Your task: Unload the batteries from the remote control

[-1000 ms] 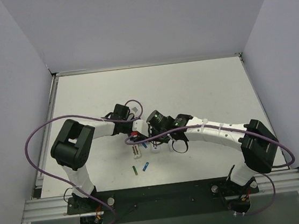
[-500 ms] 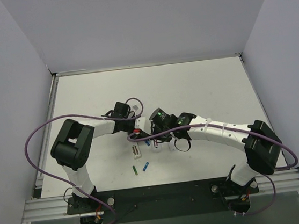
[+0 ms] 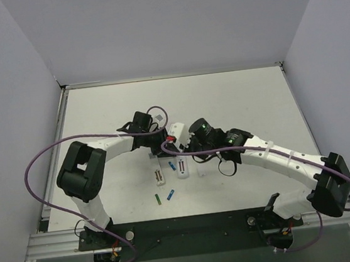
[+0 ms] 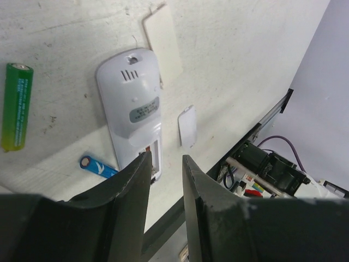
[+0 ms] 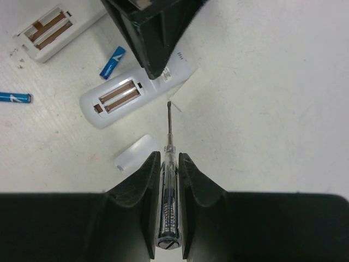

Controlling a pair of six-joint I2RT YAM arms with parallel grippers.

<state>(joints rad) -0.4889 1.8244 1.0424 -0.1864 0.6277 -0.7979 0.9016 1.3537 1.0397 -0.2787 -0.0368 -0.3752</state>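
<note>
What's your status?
Left gripper open, empty. Right gripper shut on clear-handled screwdriver. White plastic remote's bays empty; green cylindrical cell, blue cell loose. White cover beside remote.

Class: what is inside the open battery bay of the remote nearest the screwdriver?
Two empty slots in the remote, nothing in them. The left gripper covers part of the remote's far end.

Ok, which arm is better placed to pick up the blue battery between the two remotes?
Left, probably. The left end effector hangs open and empty above that blue battery and the remote beside it, while the right end effector is shut on a screwdriver.
</note>
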